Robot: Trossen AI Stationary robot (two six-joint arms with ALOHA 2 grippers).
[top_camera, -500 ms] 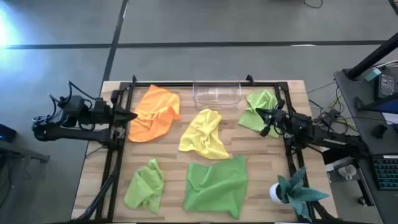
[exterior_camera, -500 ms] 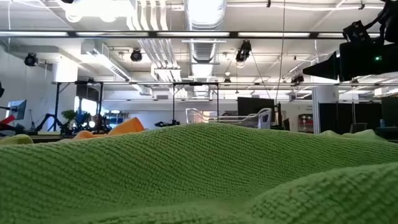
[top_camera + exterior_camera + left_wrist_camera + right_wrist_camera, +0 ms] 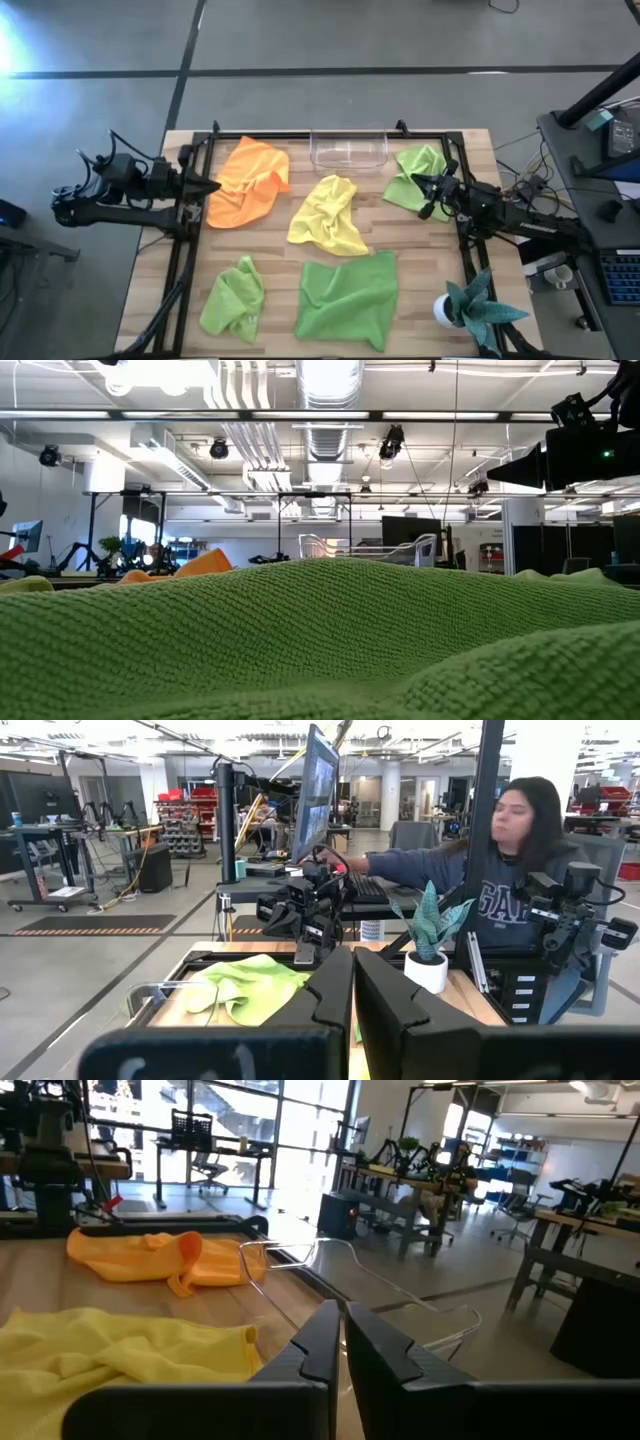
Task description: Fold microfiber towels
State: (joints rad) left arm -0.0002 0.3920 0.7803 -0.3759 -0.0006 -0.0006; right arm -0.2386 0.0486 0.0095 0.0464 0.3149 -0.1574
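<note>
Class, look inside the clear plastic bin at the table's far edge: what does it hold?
The clear plastic bin appears empty; wood shows through it. All five towels lie outside, the yellow towel nearest. Nothing covers it.

Five towels [image 3: 328,215] on table [image 3: 430,260]

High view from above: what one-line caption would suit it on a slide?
Five unfolded microfiber towels and a clear bin lie between the left gripper and right gripper, both shut.

clear bin [image 3: 349,150] far edge | potted plant [image 3: 475,307] near-right corner | seated person [image 3: 510,850]
</note>
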